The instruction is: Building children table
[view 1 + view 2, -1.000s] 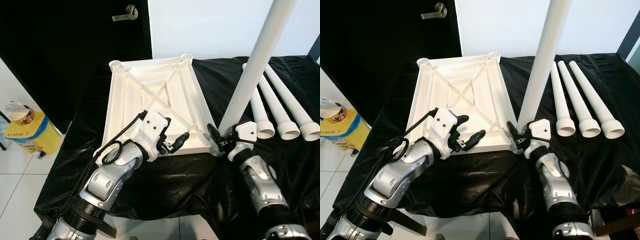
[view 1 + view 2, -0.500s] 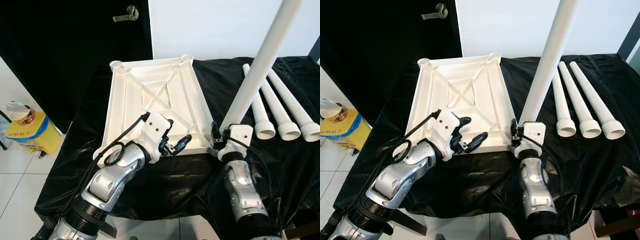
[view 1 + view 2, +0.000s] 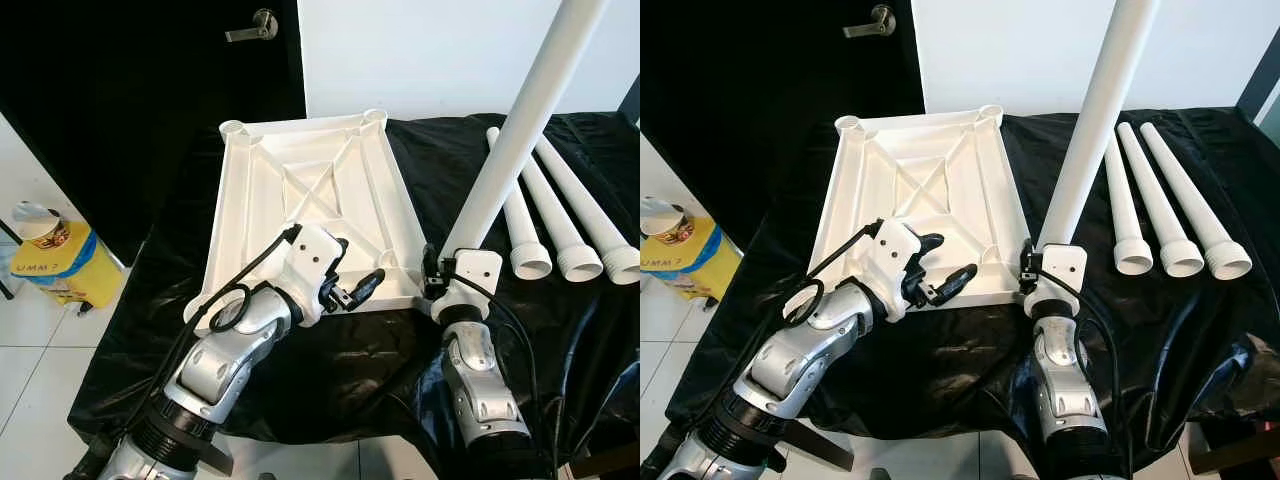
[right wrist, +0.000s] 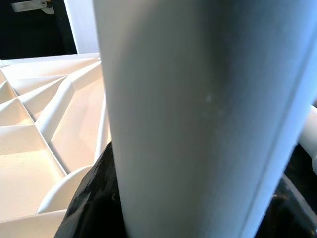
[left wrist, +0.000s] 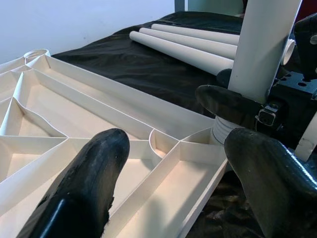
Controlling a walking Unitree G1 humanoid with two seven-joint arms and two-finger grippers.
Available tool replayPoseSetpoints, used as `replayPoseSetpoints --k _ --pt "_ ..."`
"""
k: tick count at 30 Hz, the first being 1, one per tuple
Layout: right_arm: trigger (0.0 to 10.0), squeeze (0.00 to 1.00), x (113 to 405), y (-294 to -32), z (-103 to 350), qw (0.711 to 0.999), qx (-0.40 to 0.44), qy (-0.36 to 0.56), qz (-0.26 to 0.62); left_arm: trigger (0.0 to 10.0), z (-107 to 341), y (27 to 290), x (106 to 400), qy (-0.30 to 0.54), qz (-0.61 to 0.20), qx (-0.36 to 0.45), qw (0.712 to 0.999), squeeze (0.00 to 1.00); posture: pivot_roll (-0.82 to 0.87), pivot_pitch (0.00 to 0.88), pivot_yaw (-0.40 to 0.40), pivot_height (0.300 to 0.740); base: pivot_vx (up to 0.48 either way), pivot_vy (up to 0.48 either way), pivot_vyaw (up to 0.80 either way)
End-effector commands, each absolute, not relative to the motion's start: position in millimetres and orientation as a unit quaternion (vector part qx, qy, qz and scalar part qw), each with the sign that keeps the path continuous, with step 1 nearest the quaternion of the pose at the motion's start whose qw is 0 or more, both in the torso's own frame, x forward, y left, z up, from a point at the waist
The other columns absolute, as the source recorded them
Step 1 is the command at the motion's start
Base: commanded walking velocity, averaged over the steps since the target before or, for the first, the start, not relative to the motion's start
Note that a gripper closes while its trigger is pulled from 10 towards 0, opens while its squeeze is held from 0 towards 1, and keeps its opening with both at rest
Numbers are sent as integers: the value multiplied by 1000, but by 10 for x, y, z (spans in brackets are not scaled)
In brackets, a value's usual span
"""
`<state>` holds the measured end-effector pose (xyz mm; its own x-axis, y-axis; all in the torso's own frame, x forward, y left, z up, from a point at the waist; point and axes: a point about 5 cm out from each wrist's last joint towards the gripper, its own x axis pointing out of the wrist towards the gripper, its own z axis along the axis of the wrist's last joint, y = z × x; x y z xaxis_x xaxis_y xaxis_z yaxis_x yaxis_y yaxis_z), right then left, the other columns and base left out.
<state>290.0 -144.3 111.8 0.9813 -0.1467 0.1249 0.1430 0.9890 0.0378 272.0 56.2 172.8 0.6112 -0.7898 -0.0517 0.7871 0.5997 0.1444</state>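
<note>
Left eye view first: my right end effector (image 3: 436, 284) is clamped low on a white leg (image 3: 505, 147), holding it nearly upright with a lean away from the tabletop (image 3: 312, 215), its threaded foot at that panel's near right corner socket. The tabletop lies upside down, ribs up, on the black-draped table (image 3: 330, 360). I judge the step in hand to be seating the first leg in that corner; whether the threads have caught I cannot tell, since my own fingers hide the joint. My left end effector (image 3: 352, 286) hovers with its fingers spread wide over the tabletop's near edge, just beside that same corner, holding nothing. Next, I think, the leg must be brought square to the socket and turned home while my left braces the panel against spinning. Three spare legs (image 3: 565, 215) lie side by side to the right of the tabletop, near the standing leg, so swing room there is tight. The tabletop's near edge sits close to the table's front drop, and a yellow bag (image 3: 62, 266) stands on the floor off its left side.
</note>
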Motion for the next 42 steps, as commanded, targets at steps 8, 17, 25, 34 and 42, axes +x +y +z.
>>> replayPoseSetpoints --k 8,17,25,34,42 --pt "10000 1000 2802 -1425 972 998 15 -30 -61 10000 1722 515 2671 -4 -489 77 869 0 -40 56 36 740 0 0 0" --pt "10000 1000 2777 -1490 1043 998 4 -53 -22 10000 1721 508 2672 -3 -489 77 869 0 -44 61 35 740 0 0 0" --pt "10000 0 2768 -1585 1067 998 -2 -65 19 10000 1720 512 2672 -3 -489 78 869 0 -45 60 41 740 0 0 0" --pt "10000 0 2786 -1620 1125 995 -2 -81 52 10000 1726 527 2675 -3 -490 81 868 0 -41 60 45 740 0 0 0" --pt "10000 0 2785 -1611 1126 994 0 -84 75 10000 1727 535 2674 -1 -490 83 868 0 -37 59 48 740 0 0 0"
